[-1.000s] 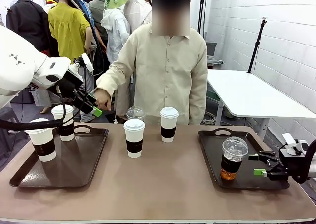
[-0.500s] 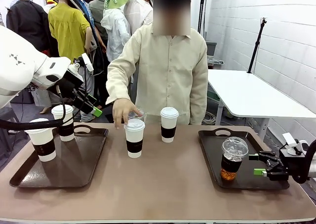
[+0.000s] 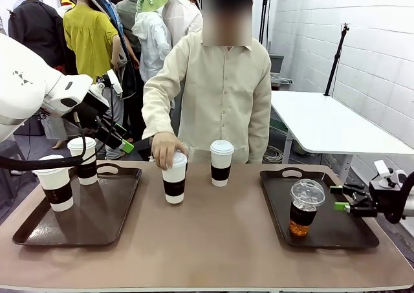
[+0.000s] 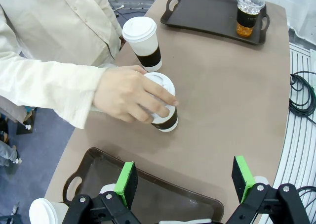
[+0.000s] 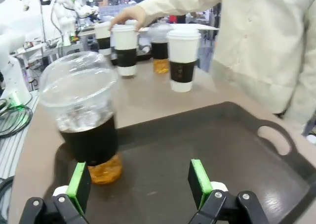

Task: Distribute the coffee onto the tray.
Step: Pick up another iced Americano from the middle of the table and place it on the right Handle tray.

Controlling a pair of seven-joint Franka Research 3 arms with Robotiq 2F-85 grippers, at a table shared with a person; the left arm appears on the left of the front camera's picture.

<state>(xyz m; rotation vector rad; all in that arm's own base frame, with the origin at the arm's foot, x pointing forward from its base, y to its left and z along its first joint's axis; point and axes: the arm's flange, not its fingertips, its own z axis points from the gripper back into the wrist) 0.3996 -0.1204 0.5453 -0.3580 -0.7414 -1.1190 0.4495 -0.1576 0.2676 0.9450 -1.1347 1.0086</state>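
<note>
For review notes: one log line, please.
left gripper open; right gripper open by clear dome-lidded iced-coffee cup; person's hand on white brown-sleeved paper cup

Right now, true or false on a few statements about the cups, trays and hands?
1. The right tray holds one iced coffee. True.
2. The right hand is shut on the iced coffee. False: it is open, beside it, not touching.
3. The person's hand rests on a cup standing on the table. True.
4. The left tray holds three cups. False: two cups.
5. The left hand holds a cup. False: it is open and empty.
</note>
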